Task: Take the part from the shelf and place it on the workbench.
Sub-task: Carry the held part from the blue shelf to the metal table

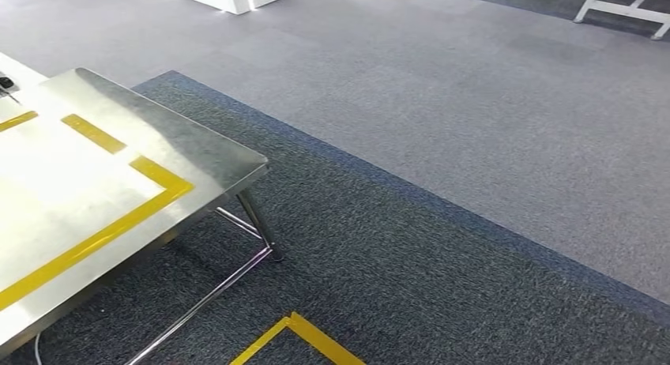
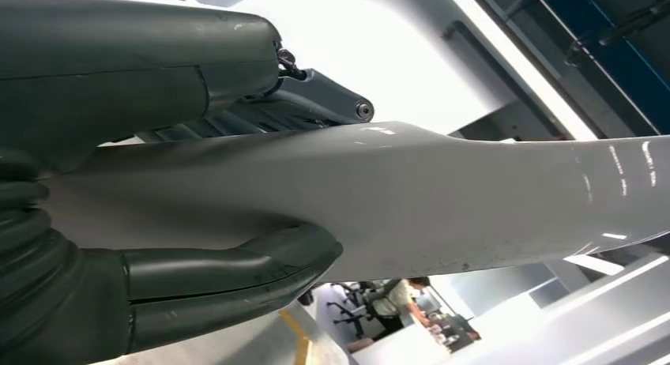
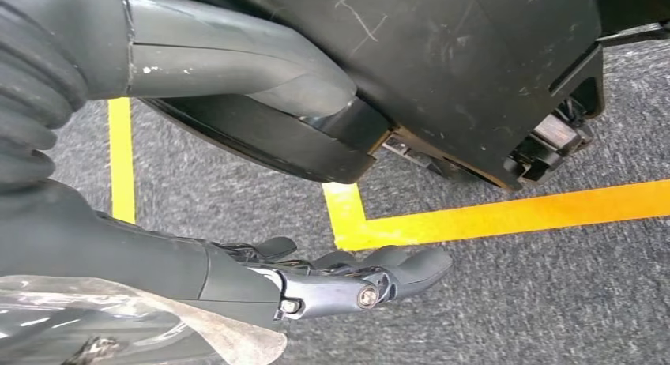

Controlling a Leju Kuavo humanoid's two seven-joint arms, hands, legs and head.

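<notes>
While the robot's left hand (image 2: pixel 142 73) grips the long, smooth grey moulded part (image 2: pixel 442 199), thick thumb under it and darker fingers over it, the polished stainless-steel desk (image 1: pixel 182 144) lies ahead and to the left in the head view. The part is therefore in the hand, up in the air, and by every sign not yet on the desk.

The step in hand looks like the carry from shelf to desk (the pick itself appears done). On the desk's top a yellow tape outline (image 1: pixel 103 235) marks what is probably the drop zone. The next move, as judged from here, calls for closing on the desk, swinging the left arm over that outline, lowering the long part level so that neither end strikes the steel edge, and only then loosening the fingers.

The right hand (image 3: pixel 261 278) hangs low over dark grey speckled carpet (image 3: pixel 513 302), its fingers partly curled; a scrap of clear plastic film (image 3: pixel 158 325) lies against it, and whether it is holding anything cannot be told.

By count: one grey part, one desk, one taped outline on the desk, two hands, and one corner of yellow floor tape (image 1: pixel 316 337) near the desk's legs. The right wrist view also shows yellow floor tape (image 3: pixel 490 215) forming a corner. One person (image 2: pixel 395 298) sits far off in the left wrist view.
</notes>
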